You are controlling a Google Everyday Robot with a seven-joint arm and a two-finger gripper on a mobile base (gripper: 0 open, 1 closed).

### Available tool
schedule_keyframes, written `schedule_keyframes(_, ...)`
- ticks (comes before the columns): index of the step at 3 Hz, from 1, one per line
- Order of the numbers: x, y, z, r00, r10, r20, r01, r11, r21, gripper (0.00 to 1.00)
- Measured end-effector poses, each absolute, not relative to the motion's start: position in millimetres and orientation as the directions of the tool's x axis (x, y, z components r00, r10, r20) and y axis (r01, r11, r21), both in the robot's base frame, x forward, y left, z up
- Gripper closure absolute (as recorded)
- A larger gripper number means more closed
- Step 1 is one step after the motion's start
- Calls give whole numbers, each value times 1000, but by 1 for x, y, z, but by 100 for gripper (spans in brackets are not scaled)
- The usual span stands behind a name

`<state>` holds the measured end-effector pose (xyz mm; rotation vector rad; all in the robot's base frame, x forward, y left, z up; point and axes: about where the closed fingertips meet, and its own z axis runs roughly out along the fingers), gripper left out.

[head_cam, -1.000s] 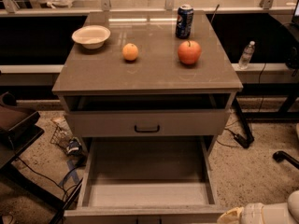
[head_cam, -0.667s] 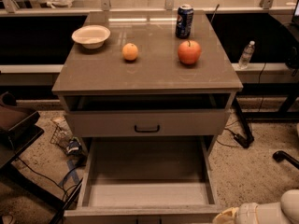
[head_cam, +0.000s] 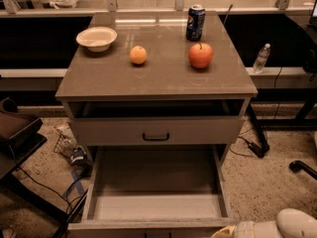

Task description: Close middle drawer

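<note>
The middle drawer (head_cam: 153, 205) of the grey-beige cabinet is pulled far out toward me, and its inside is empty. Its front panel (head_cam: 148, 228) lies along the bottom edge of the view, with the handle barely showing. My gripper (head_cam: 225, 231) is at the bottom right, a pale tip on a white arm (head_cam: 292, 224), right at the drawer's front right corner. The top drawer (head_cam: 156, 131), with a dark bar handle, stands slightly open above it.
On the cabinet top (head_cam: 99, 81) are a white bowl (head_cam: 96, 37), an orange (head_cam: 138, 55), a red apple (head_cam: 200, 55) and a blue soda can (head_cam: 195, 22). A water bottle (head_cam: 260, 58) stands on the right. A dark chair (head_cam: 17, 133) and cables are on the left floor.
My gripper and arm have moved left along the bottom edge toward the front right corner of the middle drawer. The drawers and the things on top have not moved.
</note>
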<state>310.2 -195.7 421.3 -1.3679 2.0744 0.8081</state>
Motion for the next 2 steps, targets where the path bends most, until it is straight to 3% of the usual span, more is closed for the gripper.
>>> schedule_keyframes(2, 324, -164, 395, -312, -612, -727, -948, 251, 195, 100)
